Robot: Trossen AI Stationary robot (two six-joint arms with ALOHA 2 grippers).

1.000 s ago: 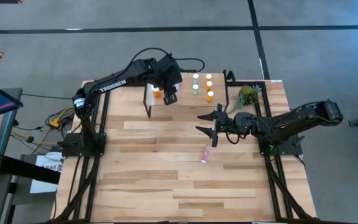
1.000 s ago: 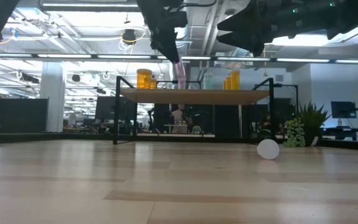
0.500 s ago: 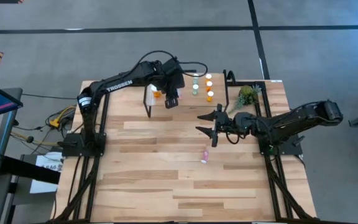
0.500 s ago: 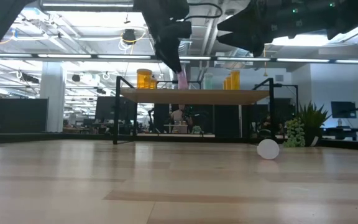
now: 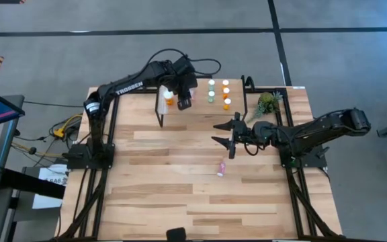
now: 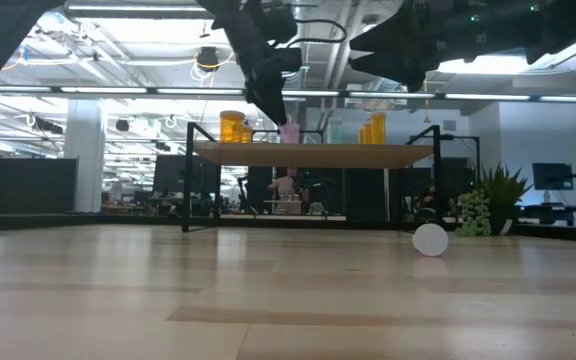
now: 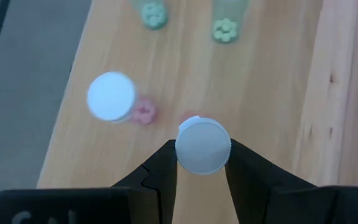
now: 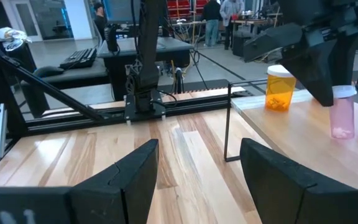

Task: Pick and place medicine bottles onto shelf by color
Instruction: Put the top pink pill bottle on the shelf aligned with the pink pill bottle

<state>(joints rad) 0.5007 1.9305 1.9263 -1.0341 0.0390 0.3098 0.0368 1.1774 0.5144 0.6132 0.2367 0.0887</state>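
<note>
My left gripper (image 5: 184, 102) is over the left part of the shelf (image 6: 368, 155), shut on a pink medicine bottle (image 8: 342, 115). Its white cap (image 7: 202, 144) shows between the fingers. A second pink bottle (image 7: 114, 98) stands on the shelf close beside it. An orange bottle (image 8: 279, 87) stands on the shelf's left end, and green bottles (image 5: 211, 91) and orange bottles (image 5: 226, 94) stand farther right. Another pink bottle (image 5: 220, 169) lies on its side on the table. My right gripper (image 5: 228, 138) hangs open over the table's middle, holding nothing. My left gripper pinches the pink bottle's white cap (image 7: 191, 155) between its two fingers, one on each side. The fingers slant down onto it from above. The bottle hangs upright below them, its base at the shelf top; whether it rests there I cannot tell.
A small green plant (image 5: 268, 103) stands at the table's far right, beside the shelf's black legs (image 5: 247, 87). The broad wooden table top (image 5: 180, 202) lies bare toward the near edge.
My left gripper has sunk toward the shelf top and shifted a little toward the far edge, still shut on the pink bottle. The bottle has come down only a little.
</note>
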